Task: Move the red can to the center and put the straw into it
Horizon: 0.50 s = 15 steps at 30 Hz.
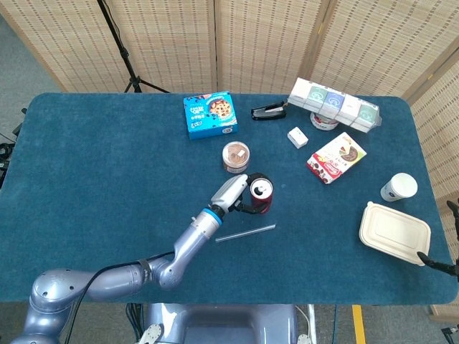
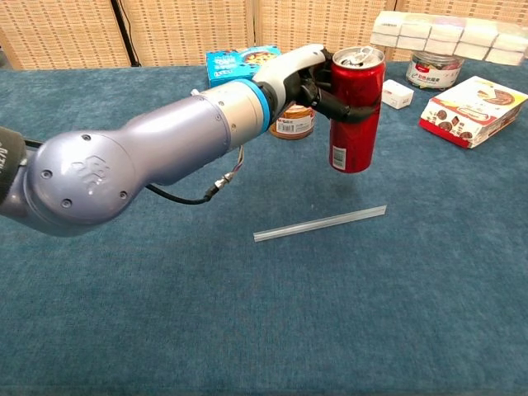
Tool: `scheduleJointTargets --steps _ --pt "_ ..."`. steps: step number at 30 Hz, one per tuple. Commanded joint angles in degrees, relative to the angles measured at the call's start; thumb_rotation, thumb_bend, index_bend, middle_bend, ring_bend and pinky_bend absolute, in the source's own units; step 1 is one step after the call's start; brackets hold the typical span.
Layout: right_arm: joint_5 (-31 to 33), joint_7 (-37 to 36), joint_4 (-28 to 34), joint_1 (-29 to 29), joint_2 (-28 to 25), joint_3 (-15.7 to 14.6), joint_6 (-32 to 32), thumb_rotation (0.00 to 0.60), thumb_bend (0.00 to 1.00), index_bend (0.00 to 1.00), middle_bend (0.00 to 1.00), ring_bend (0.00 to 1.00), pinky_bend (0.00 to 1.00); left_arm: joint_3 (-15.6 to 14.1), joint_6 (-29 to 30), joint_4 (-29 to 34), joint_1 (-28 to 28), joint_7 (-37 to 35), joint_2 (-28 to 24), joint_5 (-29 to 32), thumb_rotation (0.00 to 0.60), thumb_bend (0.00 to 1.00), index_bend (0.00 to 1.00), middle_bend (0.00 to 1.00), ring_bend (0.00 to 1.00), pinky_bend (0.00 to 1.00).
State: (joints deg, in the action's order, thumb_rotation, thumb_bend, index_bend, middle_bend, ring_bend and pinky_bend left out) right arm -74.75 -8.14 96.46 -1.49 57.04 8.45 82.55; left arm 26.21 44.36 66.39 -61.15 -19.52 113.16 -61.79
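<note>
While the left hand (image 2: 318, 78) holds the tall red aluminium can (image 2: 355, 110) with its fingers wrapped round the upper body, the first step of the task looks to be under way: carrying the can toward the middle of the blue cloth-covered table (image 1: 93, 165). In the chest view the can seems to hang upright just clear of the cloth, its opened top showing. A clear plastic straw (image 2: 320, 223) lies flat just nearer than the can. Next, I judge, the can must be set down upright and released. Of the right hand only dark fingertips show at the head view's right edge; their pose cannot be told.
</note>
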Motion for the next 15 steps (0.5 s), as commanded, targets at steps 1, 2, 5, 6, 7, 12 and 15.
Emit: scheduleJointTargets --steps 1,2,5,6,7,12,15 --pt "0.08 -0.25 -0.07 -0.06 -0.12 0.05 -0.2 0.6 0.0 0.0 0.0 0.0 0.0 -0.26 -0.29 -1.64 -0.55 -0.16 1.37 0.13 0.6 0.41 0.45 0.33 0.38 0.35" --pt "0.09 -0.33 -0.07 -0.08 -0.18 0.07 -0.24 0.6 0.0 0.0 0.0 0.0 0.0 -0.31 -0.33 -1.91 -0.6 -0.25 1.57 0.07 0.6 0.41 0.45 0.33 0.38 0.35" --pt "0.04 -0.58 -0.12 -0.02 -0.26 0.06 -0.21 0.6 0.0 0.0 0.0 0.0 0.0 -0.49 -0.21 -2.91 -0.75 -0.38 2.19 -0.3 0.6 0.41 0.44 0.33 0.37 0.35" --pt "0.05 -0.75 -0.2 -0.02 -0.23 0.06 -0.25 0.6 0.0 0.0 0.0 0.0 0.0 -0.5 -0.2 -3.31 -0.83 -0.49 2.44 -0.39 0.6 0.41 0.44 0.33 0.37 0.35" --pt "0.07 -0.83 -0.24 -0.01 -0.22 0.07 -0.27 0.6 0.0 0.0 0.0 0.0 0.0 -0.51 -0.21 -3.58 -0.87 -0.54 2.58 -0.43 0.6 0.41 0.44 0.33 0.37 0.35" --pt "0.47 -1.3 -0.51 -0.07 -0.35 0.3 -0.51 0.6 0.0 0.0 0.0 0.0 0.0 -0.78 -0.2 -4.71 -0.77 -0.96 3.16 -0.87 0.6 0.4 0.44 0.33 0.37 0.35" --pt "0.55 -1.59 -0.58 -0.09 -0.41 0.35 -0.61 0.6 0.0 0.0 0.0 0.0 0.0 -0.83 -0.11 -5.16 -0.66 -1.17 3.3 -1.11 0.6 0.4 0.44 0.33 0.37 0.35"
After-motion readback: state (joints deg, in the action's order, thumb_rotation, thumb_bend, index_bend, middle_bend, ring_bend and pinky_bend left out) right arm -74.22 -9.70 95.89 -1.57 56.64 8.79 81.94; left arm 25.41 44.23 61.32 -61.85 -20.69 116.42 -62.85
